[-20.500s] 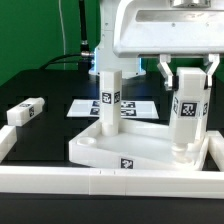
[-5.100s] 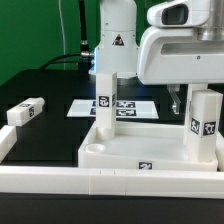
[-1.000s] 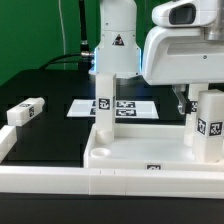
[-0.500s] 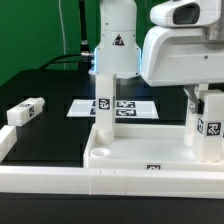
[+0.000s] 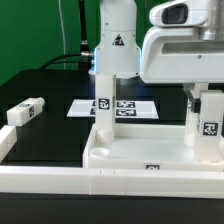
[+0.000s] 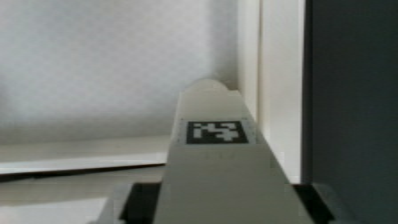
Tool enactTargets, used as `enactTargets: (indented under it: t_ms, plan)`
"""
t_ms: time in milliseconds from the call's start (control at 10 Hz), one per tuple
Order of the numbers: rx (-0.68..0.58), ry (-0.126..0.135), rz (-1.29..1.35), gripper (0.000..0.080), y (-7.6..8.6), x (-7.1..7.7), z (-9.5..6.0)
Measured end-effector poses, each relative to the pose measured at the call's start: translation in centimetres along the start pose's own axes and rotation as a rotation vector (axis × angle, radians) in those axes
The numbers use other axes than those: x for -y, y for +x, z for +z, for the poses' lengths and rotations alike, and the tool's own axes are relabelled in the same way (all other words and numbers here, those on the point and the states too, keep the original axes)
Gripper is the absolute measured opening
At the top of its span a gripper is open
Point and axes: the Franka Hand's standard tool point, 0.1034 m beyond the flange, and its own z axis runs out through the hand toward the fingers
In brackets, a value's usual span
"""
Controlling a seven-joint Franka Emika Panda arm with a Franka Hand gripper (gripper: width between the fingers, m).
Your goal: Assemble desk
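Note:
The white tray-like tabletop [image 5: 130, 152] lies rim up behind the front rail. One white tagged leg [image 5: 104, 104] stands upright in its back corner on the exterior view's left. A second leg [image 5: 208, 128] stands upright in the corner on the right. My gripper [image 5: 204, 98] is over it and shut on its upper part. In the wrist view this leg [image 6: 221, 150] runs down between my dark fingers [image 6: 143, 205] to the tabletop's corner. A third leg [image 5: 25, 112] lies loose on the black table at the left.
The marker board [image 5: 128, 108] lies flat behind the tabletop. The long white border rail [image 5: 50, 181] runs along the front and up the left side. The robot's base [image 5: 115, 40] stands at the back.
The tag on the right leg has shifted slightly toward the exterior view's left, so the leg has turned a little in my grip. The tabletop has stayed put over the last second.

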Motion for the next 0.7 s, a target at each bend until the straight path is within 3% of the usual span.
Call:
enactTargets:
  t_ms: [200, 700]
  plan:
    - [-0.002, -0.003, 0.185, 0.0288, 0.2, -0.5, 0.0]
    - [-0.019, -0.042, 0.562, 0.0292, 0.9, -3.3, -0.3]
